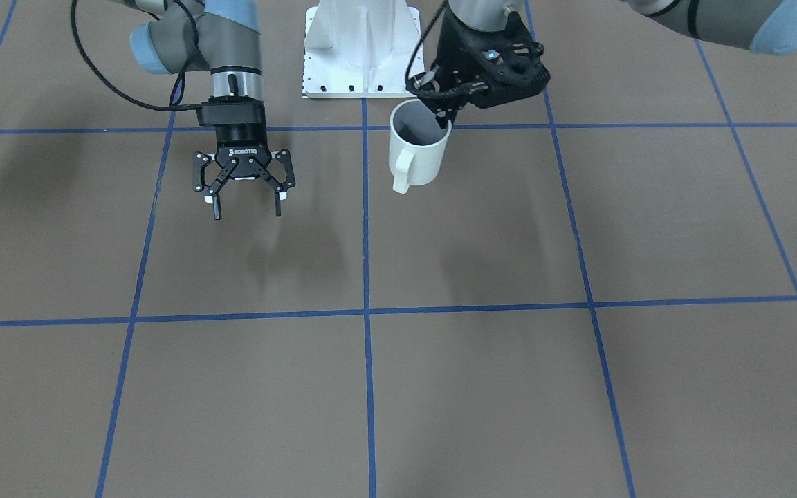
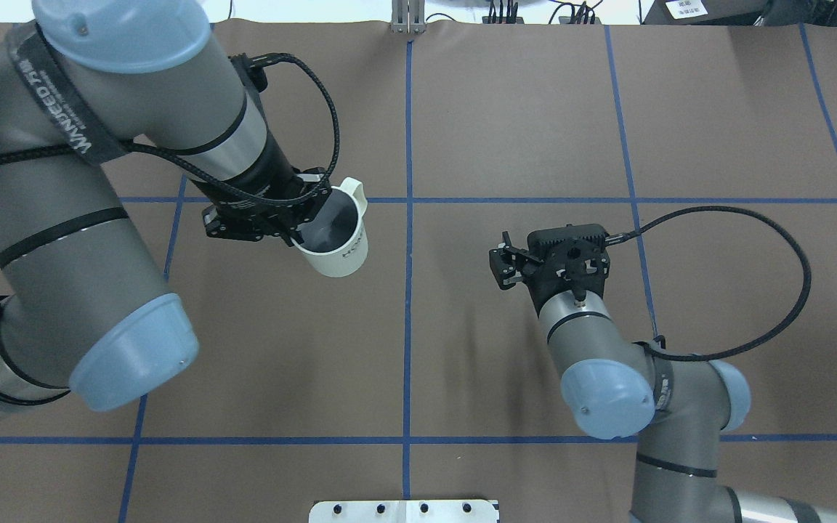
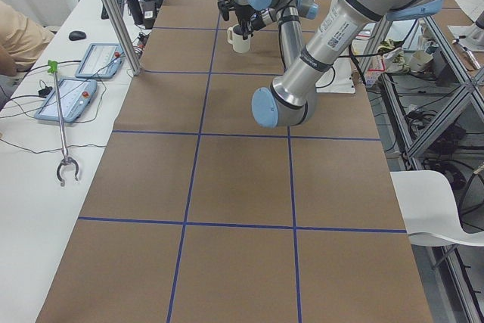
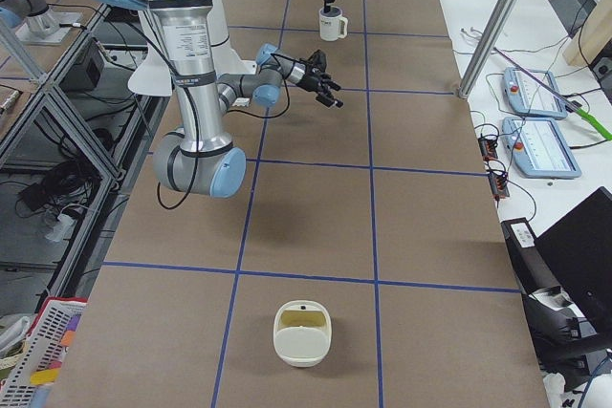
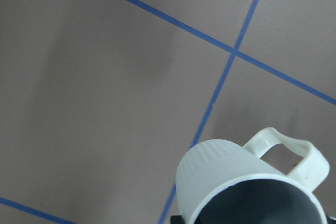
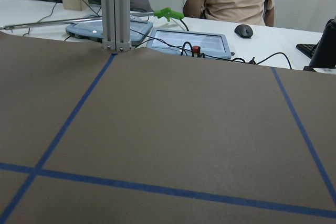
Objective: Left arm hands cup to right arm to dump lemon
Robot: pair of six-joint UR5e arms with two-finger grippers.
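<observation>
Off-white and ribbed, the cup [image 1: 418, 149] hung slightly tilted above the brown surface [image 1: 481, 387], pinched at its rim by the left gripper [image 1: 444, 116], one of the jaws inside the grey mouth and the other outside; its handle pointed away from the robot. Well apart, across a blue tape line [image 1: 365, 207], the right gripper [image 1: 247, 207] hovered with jaws spread wide, holding nothing. A white base plate [image 1: 362, 52] lay behind both, and a cream container [image 4: 302, 333] stood far off at the surface's right end
</observation>
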